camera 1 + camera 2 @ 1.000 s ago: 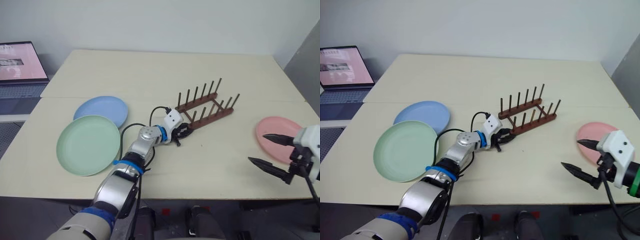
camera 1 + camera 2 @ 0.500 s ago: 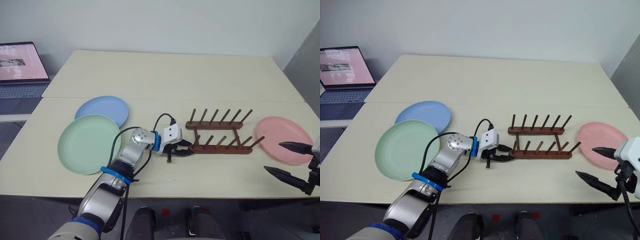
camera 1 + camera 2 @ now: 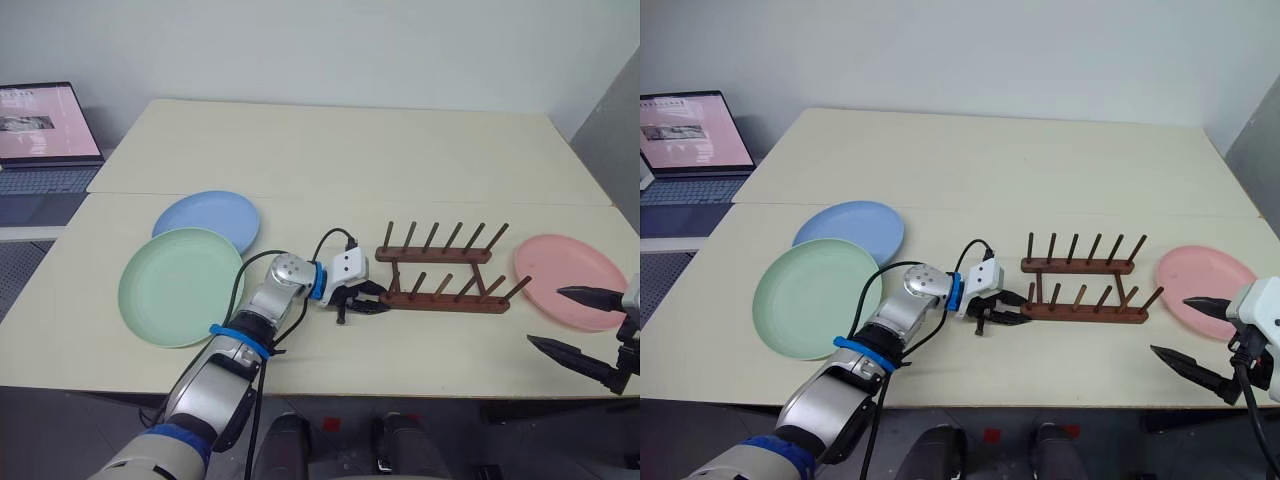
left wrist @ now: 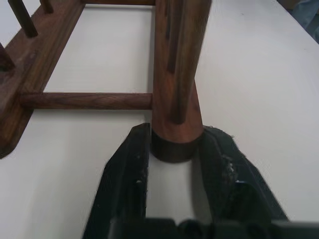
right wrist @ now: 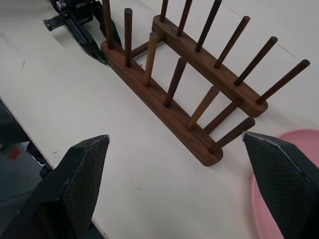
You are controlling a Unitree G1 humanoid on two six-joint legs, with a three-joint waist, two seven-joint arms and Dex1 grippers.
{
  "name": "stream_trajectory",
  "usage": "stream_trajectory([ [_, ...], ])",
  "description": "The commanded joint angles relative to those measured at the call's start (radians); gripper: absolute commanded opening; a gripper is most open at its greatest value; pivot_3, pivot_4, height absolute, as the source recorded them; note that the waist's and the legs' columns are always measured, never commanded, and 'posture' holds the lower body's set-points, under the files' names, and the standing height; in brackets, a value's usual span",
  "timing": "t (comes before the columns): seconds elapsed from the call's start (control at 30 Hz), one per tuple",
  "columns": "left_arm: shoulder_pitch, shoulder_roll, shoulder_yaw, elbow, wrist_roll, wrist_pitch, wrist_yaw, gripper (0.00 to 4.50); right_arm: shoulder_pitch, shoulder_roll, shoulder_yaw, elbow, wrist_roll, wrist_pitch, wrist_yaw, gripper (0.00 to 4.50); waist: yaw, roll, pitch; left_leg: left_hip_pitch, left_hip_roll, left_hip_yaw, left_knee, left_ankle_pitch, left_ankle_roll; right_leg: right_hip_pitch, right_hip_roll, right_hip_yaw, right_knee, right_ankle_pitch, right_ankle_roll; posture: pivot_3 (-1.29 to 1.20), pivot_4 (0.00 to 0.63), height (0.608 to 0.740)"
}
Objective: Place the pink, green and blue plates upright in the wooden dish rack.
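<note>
The wooden dish rack [image 3: 440, 270] lies crosswise on the table, pegs up. My left gripper [image 3: 372, 303] is at its left end, and in the left wrist view the near rail [image 4: 174, 99] sits between the two black fingers [image 4: 129, 169], which hug its end. The pink plate [image 3: 565, 275] lies flat just right of the rack. My right gripper [image 3: 545, 316] hovers open and empty at the plate's near edge. The green plate [image 3: 180, 285] lies flat at the left and overlaps the blue plate [image 3: 205, 215] behind it.
A laptop [image 3: 45, 130] stands open off the table's far left corner. A seam in the tabletop [image 3: 320, 195] runs across behind the rack and plates. The table's front edge is close below both grippers.
The rack has swung from a diagonal to lying straight across the table, with my left gripper at its end. My right gripper has drawn back toward the table's right front corner.
</note>
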Motion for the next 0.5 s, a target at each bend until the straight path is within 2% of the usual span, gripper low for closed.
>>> stream_trajectory([
  [0.03, -0.018, 0.024, 0.026, -0.049, -0.014, -0.018, -0.003, 2.83, -0.013, -0.01, 0.003, -0.017, -0.001, -0.003, -0.006, 4.5, -0.003, 0.0, 0.0, 0.0, 0.0, 0.0, 0.0, 0.0, 0.0, 0.0, 0.0, 0.0, 0.0, 0.0, 0.0, 0.0, 0.15, 0.74],
  [0.2, 0.055, 0.149, 0.068, -0.255, -0.049, 0.03, -0.026, 4.18, -0.02, -0.012, 0.063, -0.008, -0.051, -0.026, -0.028, 4.5, -0.012, 0.0, 0.0, 0.001, 0.002, -0.002, -0.002, 0.0, 0.0, 0.0, 0.003, 0.0, 0.001, 0.001, 0.001, 0.0, 0.15, 0.74],
  [0.33, 0.134, 0.252, 0.084, -0.482, -0.114, 0.147, -0.076, 4.18, -0.042, -0.015, 0.127, 0.009, -0.099, -0.034, -0.058, 4.5, -0.01, 0.001, -0.001, 0.001, 0.003, -0.003, -0.003, 0.0, 0.0, -0.001, 0.003, 0.0, 0.001, 0.0, 0.0, 0.0, 0.15, 0.74],
  [0.4, 0.194, 0.303, 0.075, -0.633, -0.177, 0.254, -0.121, 3.82, -0.047, -0.039, 0.181, 0.031, -0.144, -0.062, -0.047, 4.5, -0.01, 0.001, -0.001, 0.001, 0.003, -0.003, -0.002, 0.0, 0.0, -0.001, 0.003, 0.0, 0.001, 0.0, 0.0, 0.0, 0.15, 0.74],
  [0.5, 0.263, 0.334, 0.037, -0.778, -0.208, 0.348, -0.13, 3.0, -0.096, -0.081, 0.275, 0.072, -0.178, -0.088, -0.035, 3.5, -0.009, 0.001, -0.001, 0.001, 0.003, -0.002, -0.002, 0.0, 0.0, 0.0, 0.001, 0.0, 0.001, -0.002, -0.004, 0.0, 0.15, 0.74],
])
